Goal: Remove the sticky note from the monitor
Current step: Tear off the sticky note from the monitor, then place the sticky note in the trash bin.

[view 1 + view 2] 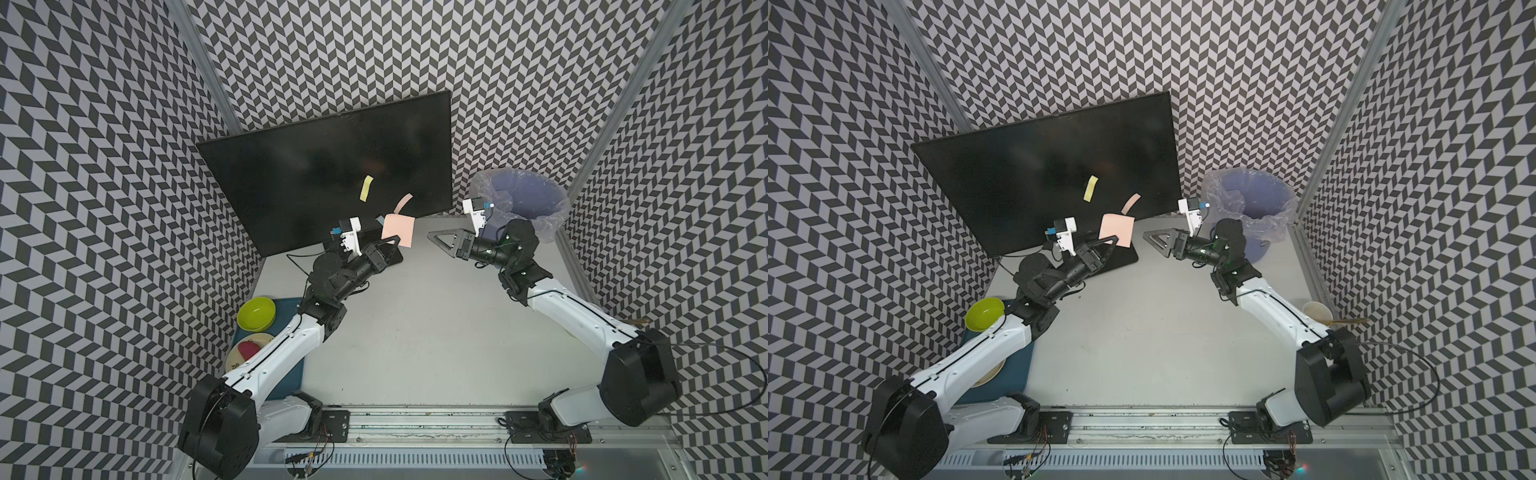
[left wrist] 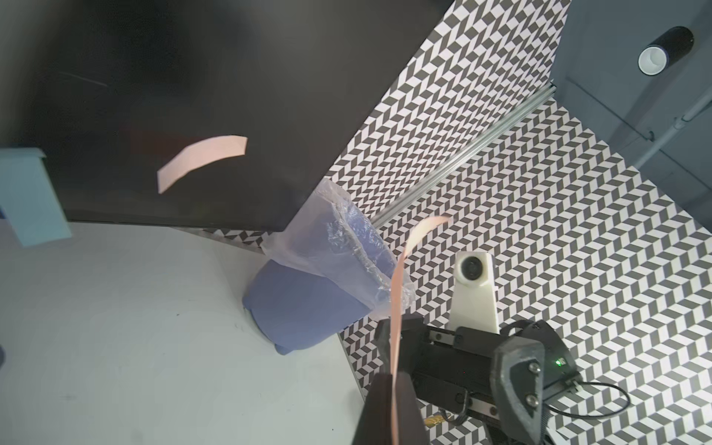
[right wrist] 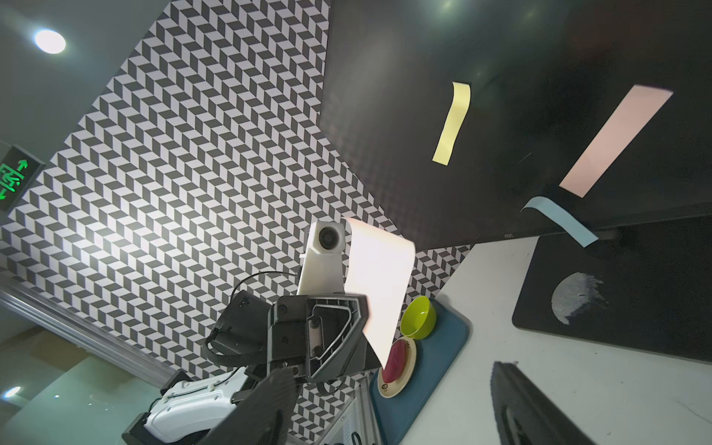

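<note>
Presently the left gripper [image 1: 392, 240] is clenching its jaws on a pink sticky note [image 1: 398, 229] — clear of the monitor [image 1: 316, 174]; the right gripper [image 1: 440, 241] is holding its jaws released.

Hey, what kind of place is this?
Likely a robot lab test cell: a left arm and right arm mounted on an aluminium rail, inside chevron-patterned enclosure walls.

The left arm [image 1: 274, 353] reaches from 7 toward 1 o'clock, left gripper [image 1: 392, 240] pinched on a pink sticky note [image 1: 399, 226]. The right arm [image 1: 573, 307] reaches from 5 toward 11 o'clock, right gripper [image 1: 434, 236] pointing to 9 o'clock, jaws apart.
</note>
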Available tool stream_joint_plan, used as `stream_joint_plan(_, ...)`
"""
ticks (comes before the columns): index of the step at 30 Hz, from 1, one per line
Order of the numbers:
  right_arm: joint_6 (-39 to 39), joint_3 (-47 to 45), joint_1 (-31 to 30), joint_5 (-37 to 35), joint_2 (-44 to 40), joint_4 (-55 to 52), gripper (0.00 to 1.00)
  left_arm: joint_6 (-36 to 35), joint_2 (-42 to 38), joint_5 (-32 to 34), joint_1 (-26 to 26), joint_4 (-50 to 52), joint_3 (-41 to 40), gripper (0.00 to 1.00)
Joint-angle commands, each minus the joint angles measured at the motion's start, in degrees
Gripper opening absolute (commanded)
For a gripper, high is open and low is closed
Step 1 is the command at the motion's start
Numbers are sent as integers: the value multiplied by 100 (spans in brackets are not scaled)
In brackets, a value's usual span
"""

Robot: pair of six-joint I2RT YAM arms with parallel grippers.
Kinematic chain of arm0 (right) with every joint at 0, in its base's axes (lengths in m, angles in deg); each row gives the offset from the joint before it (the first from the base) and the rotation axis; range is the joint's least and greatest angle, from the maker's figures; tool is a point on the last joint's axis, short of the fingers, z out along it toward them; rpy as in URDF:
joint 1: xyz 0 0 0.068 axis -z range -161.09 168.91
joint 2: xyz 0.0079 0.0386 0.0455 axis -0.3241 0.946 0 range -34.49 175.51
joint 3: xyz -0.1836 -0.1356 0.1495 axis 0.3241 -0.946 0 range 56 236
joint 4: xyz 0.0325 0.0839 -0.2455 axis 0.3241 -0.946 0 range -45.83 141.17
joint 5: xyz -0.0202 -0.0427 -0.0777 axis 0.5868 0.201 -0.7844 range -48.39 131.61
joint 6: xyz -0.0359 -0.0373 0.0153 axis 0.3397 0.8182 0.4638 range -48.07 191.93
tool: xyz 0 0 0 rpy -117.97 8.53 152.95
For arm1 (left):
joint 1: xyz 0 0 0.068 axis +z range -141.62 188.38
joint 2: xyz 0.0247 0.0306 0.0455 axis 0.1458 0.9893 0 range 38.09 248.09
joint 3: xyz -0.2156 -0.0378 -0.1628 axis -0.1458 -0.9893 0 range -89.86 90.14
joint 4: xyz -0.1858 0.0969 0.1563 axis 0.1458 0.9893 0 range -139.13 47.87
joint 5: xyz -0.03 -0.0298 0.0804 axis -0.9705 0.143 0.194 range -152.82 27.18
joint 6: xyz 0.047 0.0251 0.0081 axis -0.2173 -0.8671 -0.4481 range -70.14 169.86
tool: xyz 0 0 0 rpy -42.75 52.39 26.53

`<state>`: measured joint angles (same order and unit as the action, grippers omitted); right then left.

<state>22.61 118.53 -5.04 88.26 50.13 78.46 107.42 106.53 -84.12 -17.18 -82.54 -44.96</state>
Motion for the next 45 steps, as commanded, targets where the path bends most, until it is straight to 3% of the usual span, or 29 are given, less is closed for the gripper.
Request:
stream_joint_plan(1,-360,183,-36,248,109,884,73,118,131,-46,-178,-549,213,0)
stream_joint_plan(5,-721,136,-129,375,271,1409,58,123,332,-89,-374,-707,329,0)
stream_joint_plan(10,-738,155,-188,397,398,1520,47,148,505,-176,-472,-851,414,0)
stream_joint_plan(13,-809,232,-192,439,477,1621,35,168,571,-212,-510,-891,445,0)
stream_joint_plan(15,-858,275,-184,458,508,1672,20,140,584,-208,-520,-883,449,0)
stream_joint_plan(16,-873,278,-182,461,505,1674,12,102,576,-189,-521,-837,461,2)
stream_joint_plan(18,-877,278,-156,450,475,1632,0,-32,543,-116,-513,-673,499,20)
stream_joint_plan(23,-458,278,247,377,199,949,0,-329,405,-27,-412,-324,540,68)
stream_joint_plan(27,207,368,872,341,-94,63,0,-649,199,47,-145,48,503,88)
stream_joint_plan(31,1258,702,1619,216,-236,-1141,0,-1046,42,3,272,518,508,99)
stream_joint_plan(37,2712,1319,2559,-894,-260,-2485,0,-1657,-51,27,836,1217,550,100)
stream_joint_plan(45,4129,2773,2819,-2723,628,-3805,0,-1848,235,97,1221,1284,786,100)
